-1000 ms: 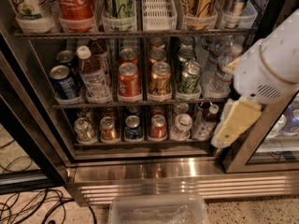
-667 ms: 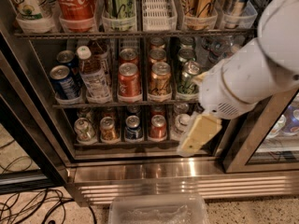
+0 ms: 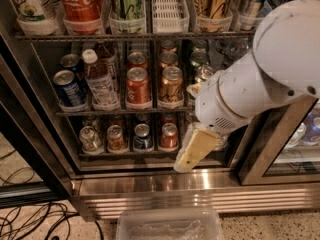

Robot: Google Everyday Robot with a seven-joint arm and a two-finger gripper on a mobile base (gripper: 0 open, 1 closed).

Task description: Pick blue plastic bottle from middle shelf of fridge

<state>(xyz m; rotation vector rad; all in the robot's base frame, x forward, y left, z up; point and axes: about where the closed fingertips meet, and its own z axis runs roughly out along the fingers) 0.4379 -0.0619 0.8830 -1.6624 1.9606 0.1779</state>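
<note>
Fridge (image 3: 150, 184) racks fill the view. Near the left edge of the middle desk (image 3: 120, 112) the blue plastic bottle (image 3: 101, 86) stands upright, up-left of the pincer (image 3: 194, 150), which hangs low at right before the bottom rack. The pincer is open.

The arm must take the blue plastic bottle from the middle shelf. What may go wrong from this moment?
1. The blue plastic bottle stands close between a blue can and a red can; a wide approach may knock them over.
2. The gripper hangs low and to the right, before the bottom shelf; rising toward the bottle it may hit the middle shelf front rail.
3. The bulky arm hides the shelf's right side from the camera.
</note>
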